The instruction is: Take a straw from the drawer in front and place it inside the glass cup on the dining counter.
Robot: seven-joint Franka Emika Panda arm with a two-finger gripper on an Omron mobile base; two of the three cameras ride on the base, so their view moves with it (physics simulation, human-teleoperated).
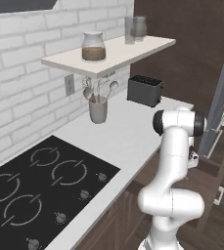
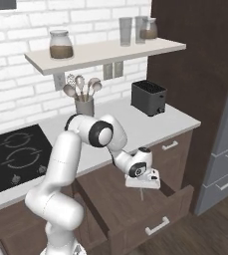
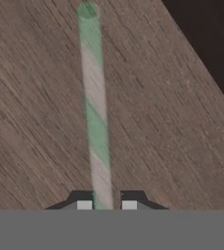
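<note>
Now the gripper (image 3: 106, 205) has its fingers around the straw (image 3: 96, 112), which runs straight out from between its fingertips (image 3: 84, 205) toward the wooden floor of the drawer (image 2: 135, 209). Seen from the right base view, the drawer stands pulled out under the counter (image 2: 135, 124), and the gripper (image 2: 142, 194) hangs above its inside with the straw (image 2: 142, 193) pointing down.
</note>
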